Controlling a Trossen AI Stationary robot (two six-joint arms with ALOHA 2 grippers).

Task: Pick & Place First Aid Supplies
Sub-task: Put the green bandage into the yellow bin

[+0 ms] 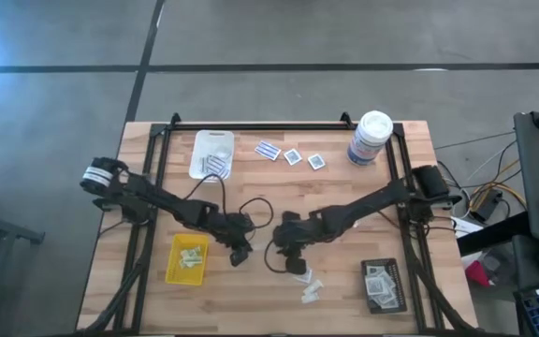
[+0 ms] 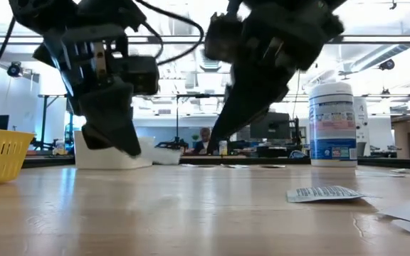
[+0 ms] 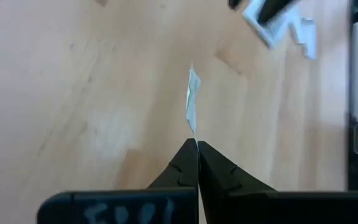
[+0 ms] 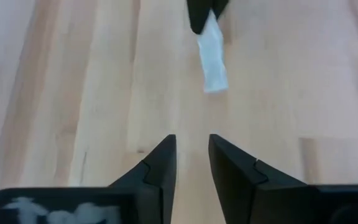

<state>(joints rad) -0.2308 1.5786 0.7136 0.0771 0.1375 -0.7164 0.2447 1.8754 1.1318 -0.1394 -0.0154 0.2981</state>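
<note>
**Left wrist view: strip pinched in my left claw, yellow tray is the near target**

My left gripper (image 3: 197, 144) is clamped on a pale narrow packet (image 3: 192, 99). It's held by one end and seen edge-on, with the long axis running straight out from the fingertips. It's clear of the table.

My right gripper (image 4: 191, 140) is parted with nothing between the fingers. It faces that same packet from just beside it.

High view: both claws meet at lower centre of the frame, left gripper on the left of the pair. The packet is too small to make out there.

The yellow tray (image 1: 171, 257) sits just left of the left claw, lower left of frame. It already holds what look like similar pale strips, so probably the right bin. The left arm is clearly nearer, so that's a short sideways carry. More loose packets (image 1: 307, 285) lie below the right claw.
</note>
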